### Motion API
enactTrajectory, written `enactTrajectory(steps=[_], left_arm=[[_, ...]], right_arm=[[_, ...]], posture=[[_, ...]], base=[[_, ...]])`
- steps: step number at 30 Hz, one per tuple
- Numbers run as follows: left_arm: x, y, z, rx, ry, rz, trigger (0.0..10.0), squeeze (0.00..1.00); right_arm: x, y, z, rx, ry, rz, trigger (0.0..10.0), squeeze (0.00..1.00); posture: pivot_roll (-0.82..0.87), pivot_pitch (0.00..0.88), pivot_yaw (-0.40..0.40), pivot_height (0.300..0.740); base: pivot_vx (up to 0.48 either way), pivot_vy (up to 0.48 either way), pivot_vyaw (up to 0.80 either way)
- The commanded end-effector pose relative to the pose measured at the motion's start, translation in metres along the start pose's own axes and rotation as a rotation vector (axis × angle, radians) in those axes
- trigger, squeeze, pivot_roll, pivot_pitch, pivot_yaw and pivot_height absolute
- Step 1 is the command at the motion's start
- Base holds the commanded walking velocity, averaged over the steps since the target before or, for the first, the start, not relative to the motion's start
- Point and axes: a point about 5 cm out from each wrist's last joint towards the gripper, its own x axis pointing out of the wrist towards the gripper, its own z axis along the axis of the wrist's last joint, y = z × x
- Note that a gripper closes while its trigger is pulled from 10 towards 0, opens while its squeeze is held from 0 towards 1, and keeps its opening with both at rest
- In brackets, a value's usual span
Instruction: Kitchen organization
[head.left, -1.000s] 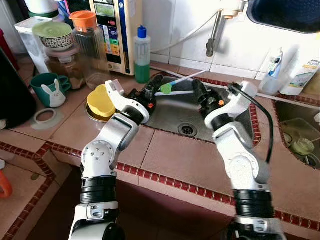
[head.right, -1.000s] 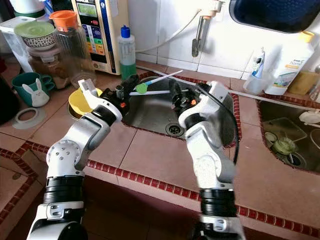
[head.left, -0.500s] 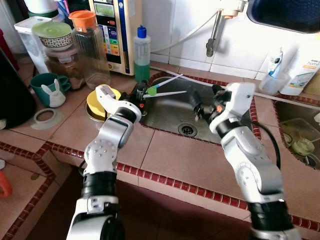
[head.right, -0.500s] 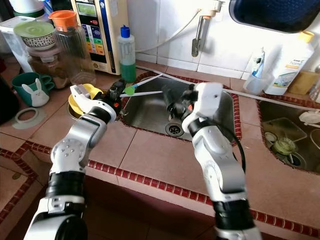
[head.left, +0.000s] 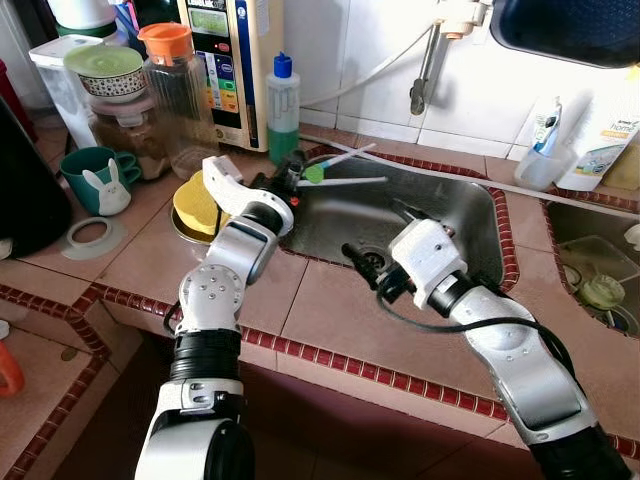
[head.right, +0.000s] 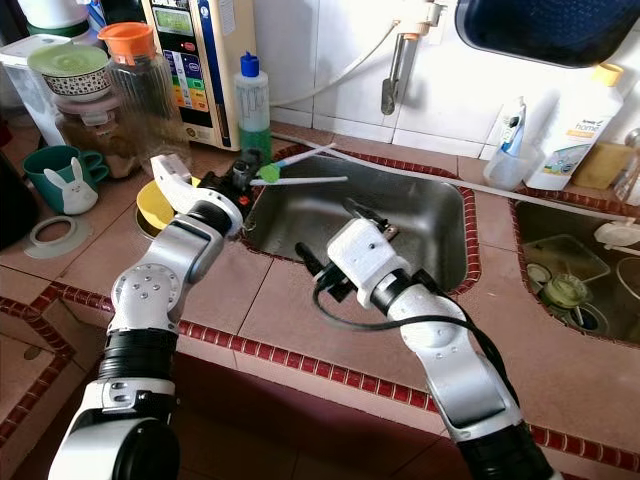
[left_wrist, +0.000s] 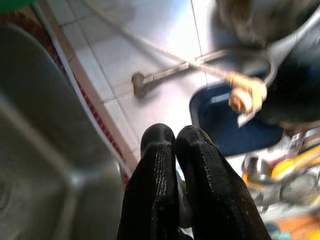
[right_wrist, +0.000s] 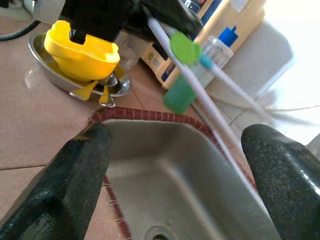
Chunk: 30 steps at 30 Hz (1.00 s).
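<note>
**Utensils held over the sink's far-left corner; right arm clear**

Left eye view: The left gripper (head.left: 285, 180) sits at the far-left corner of the steel sink (head.left: 470, 215), pinched onto two thin utensils: a white stick with a green disc (head.left: 313, 173) and a second pale rod (head.left: 350, 182) lying nearly level over the basin. Just beside the left arm, on the counter, a yellow bowl (head.left: 195, 205) rests in a shallow steel dish. The right gripper (head.left: 360, 268) hangs at the sink's front rim near the drain, well apart from the utensils.

Right eye view: Same layout. A green-liquid bottle with a blue cap (head.right: 252, 95) stands against the wall behind the left gripper; a teal rabbit mug (head.right: 55, 178) stands further left on the counter.

Left wrist view: The two black fingers (left_wrist: 159, 170) are pressed together with something pale caught between them, probably the utensil handles, though blur prevents certainty.

Right wrist view: The right fingers (right_wrist: 75, 165) stand spread wide with nothing between them, looking across the basin towards the yellow bowl and the green-tipped stick.

Assessment: The step in hand appears to be holding the utensils for the right gripper to take. The next move calls for bringing the right gripper up to the utensils, keeping the long ends from catching the sink rim.
</note>
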Motion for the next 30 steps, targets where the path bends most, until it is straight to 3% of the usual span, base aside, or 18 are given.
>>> enactTrajectory(steps=[1, 8, 13, 14, 20, 21, 22, 23, 30], left_arm=[[0.002, -0.009, -0.031, -0.059, 0.063, -0.019, 2.6, 0.0], [0.001, -0.011, -0.038, -0.051, 0.089, -0.022, 3.1, 0.0], [0.0, -0.013, -0.043, -0.044, 0.111, -0.024, 3.2, 0.0], [0.0, -0.013, -0.043, -0.046, 0.114, -0.027, 3.2, 0.0], [-0.001, -0.014, -0.046, -0.045, 0.124, -0.028, 3.3, 0.0], [-0.001, -0.015, -0.047, -0.045, 0.126, -0.028, 3.3, 0.0], [-0.002, -0.015, -0.048, -0.044, 0.127, -0.027, 3.3, 0.0], [-0.002, -0.015, -0.048, -0.043, 0.129, -0.028, 3.4, 0.0], [-0.005, -0.012, -0.048, -0.041, 0.132, -0.016, 3.9, 0.0]], right_arm=[[0.005, -0.006, 0.004, -0.088, -0.013, -0.034, 10.0, 0.64], [0.012, -0.008, 0.001, -0.17, -0.01, -0.078, 10.0, 0.62], [0.024, -0.001, 0.001, -0.177, -0.009, -0.101, 10.0, 0.6], [0.027, 0.002, 0.0, -0.182, -0.003, -0.103, 10.0, 0.4], [0.042, 0.005, -0.005, -0.187, 0.02, -0.154, 10.0, 0.34], [0.046, 0.005, -0.007, -0.197, 0.027, -0.168, 4.1, 0.32], [0.047, 0.005, -0.008, -0.204, 0.029, -0.174, 4.1, 0.32], [0.048, 0.004, -0.008, -0.209, 0.031, -0.182, 0.0, 0.31], [0.049, -0.005, -0.014, -0.254, 0.051, -0.23, 0.0, 0.29]], posture=[[0.06, 0.01, 0.006, 0.74], [0.06, 0.009, 0.006, 0.74], [0.07, 0.01, 0.01, 0.74], [0.07, 0.011, 0.011, 0.74], [0.07, 0.012, 0.006, 0.74], [0.07, 0.013, 0.004, 0.74], [0.07, 0.013, 0.004, 0.74], [0.07, 0.014, 0.003, 0.74], [0.07, 0.015, 0.002, 0.74]], base=[[0.0, 0.0, 0.0], [0.0, 0.0, 0.0], [0.0, 0.0, 0.0], [0.0, 0.0, 0.0], [0.0, 0.0, 0.0], [0.0, 0.0, 0.0], [0.0, 0.0, 0.0], [0.0, 0.0, 0.0], [0.0, 0.0, 0.0]])
